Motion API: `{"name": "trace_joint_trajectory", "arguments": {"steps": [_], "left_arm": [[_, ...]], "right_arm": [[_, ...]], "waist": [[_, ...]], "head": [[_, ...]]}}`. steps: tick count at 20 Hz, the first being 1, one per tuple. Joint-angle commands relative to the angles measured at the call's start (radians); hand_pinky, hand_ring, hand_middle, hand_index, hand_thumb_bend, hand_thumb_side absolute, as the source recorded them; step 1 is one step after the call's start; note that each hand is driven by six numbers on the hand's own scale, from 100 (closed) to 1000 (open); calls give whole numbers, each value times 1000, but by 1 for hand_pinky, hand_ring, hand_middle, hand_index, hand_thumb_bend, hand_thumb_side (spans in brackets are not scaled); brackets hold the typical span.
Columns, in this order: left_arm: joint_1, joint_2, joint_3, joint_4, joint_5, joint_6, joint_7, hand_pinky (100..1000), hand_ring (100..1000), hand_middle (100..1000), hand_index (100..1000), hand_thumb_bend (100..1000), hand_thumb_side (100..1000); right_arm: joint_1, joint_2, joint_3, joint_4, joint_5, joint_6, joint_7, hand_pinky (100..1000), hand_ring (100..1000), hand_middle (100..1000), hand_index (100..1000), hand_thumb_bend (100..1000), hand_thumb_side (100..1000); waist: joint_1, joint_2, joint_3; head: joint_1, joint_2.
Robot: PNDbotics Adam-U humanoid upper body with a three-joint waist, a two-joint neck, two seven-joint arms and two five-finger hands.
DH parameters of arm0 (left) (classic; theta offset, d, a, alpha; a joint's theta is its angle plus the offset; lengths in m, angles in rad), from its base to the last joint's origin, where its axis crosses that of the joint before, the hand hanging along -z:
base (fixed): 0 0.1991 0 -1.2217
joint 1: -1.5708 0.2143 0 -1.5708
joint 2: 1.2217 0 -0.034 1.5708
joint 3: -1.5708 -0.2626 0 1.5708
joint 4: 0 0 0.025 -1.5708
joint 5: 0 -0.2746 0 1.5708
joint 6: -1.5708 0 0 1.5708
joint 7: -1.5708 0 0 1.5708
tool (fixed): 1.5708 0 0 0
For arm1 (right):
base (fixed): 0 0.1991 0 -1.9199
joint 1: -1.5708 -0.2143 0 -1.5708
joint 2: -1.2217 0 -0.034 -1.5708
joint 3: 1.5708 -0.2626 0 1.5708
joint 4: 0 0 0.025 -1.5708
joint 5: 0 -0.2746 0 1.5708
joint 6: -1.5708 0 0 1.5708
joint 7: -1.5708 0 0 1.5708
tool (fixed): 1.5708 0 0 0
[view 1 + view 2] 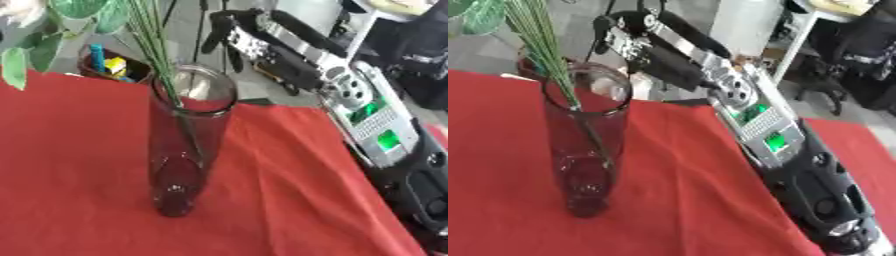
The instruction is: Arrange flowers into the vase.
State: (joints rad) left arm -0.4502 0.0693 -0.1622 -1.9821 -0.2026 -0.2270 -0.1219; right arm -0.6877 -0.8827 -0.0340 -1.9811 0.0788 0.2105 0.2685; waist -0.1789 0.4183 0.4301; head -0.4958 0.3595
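A tall clear glass vase (pixel 185 145) stands upright on the red tablecloth (pixel 79 165). A bunch of thin green stems (pixel 153 45) leans in it, running up and left to green leaves (pixel 35 50) and a pale bloom (pixel 19 12) at the top left corner. My right arm (pixel 754 120) stretches from the lower right up past the vase. Its black hand (pixel 223 30) hangs just right of the stems and above the vase's rim, fingers relaxed, apart from the stems and holding nothing. My left hand does not show.
Behind the table's far edge sits a small container (pixel 109 65) with blue and yellow things. A dark office chair (pixel 850 55) and a white table leg (pixel 794 45) stand at the upper right, on a grey floor.
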Motion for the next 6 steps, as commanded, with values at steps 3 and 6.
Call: {"name": "trace_joint_trajectory", "arguments": {"steps": [3, 6], "left_arm": [[-7, 5, 10, -18, -4, 1, 9, 721, 529, 800, 876, 100, 1000], [-6, 7, 13, -18, -7, 1, 14, 721, 529, 800, 876, 100, 1000]], "right_arm": [[36, -61, -65, -19, -38, -16, -68, 929, 978, 302, 663, 100, 975], [76, -69, -95, -19, -66, -37, -111, 931, 979, 299, 666, 100, 970]], "waist": [[18, -25, -16], [25, -25, -27]], "head": [[32, -11], [67, -5]]}}
